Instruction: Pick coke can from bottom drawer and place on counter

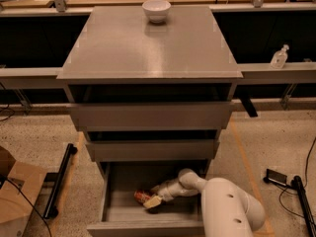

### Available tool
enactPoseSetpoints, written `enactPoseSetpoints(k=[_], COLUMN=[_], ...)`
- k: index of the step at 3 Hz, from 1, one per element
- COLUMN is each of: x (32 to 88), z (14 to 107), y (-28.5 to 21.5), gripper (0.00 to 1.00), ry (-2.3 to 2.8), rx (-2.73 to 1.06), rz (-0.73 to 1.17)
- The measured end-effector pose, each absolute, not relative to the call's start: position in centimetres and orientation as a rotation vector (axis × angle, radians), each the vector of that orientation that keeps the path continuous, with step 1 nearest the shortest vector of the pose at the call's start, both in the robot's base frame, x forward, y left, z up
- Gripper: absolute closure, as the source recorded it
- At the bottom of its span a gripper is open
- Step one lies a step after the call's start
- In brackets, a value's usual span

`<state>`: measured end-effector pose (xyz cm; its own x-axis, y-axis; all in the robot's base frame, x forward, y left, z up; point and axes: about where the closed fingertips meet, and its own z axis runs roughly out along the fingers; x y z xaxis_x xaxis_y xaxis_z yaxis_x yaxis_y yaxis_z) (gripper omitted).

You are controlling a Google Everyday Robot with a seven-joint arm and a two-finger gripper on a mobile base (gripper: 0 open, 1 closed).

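My claw (pixel 151 201) is down in the drawer (pixel 123 212), against the can (pixel 141 196); I cannot tell whether it grips. The lift and placing on the counter (pixel 148 48) are not yet done.

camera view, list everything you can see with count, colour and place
coke can: one, red, inside the open bottom drawer, left of centre
bottom drawer: one, grey, pulled open at the base of the cabinet
upper drawers: two, grey, stacked above the bottom drawer
counter: one, grey, top of the cabinet
bowl: one, white, at the back edge of the counter
bottle: one, clear, on the grey rail to the right
cardboard box: one, brown, on the floor at left
black bar: one, on the floor left of the cabinet
arm: one, white, reaching into the bottom drawer from lower right
claw: one, tan-tipped, in the bottom drawer right by the coke can
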<state>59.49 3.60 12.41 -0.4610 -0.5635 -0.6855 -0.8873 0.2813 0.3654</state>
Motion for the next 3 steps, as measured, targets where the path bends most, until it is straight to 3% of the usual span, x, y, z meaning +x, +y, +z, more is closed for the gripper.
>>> enactPoseSetpoints(k=[1,3], x=[60.1,61.1], z=[14.8,25.7], y=[3.6,1.4], gripper=[0.96,1.0], ry=[2.092,2.012], rx=[-1.307,-1.431], rz=[0.993,0.938])
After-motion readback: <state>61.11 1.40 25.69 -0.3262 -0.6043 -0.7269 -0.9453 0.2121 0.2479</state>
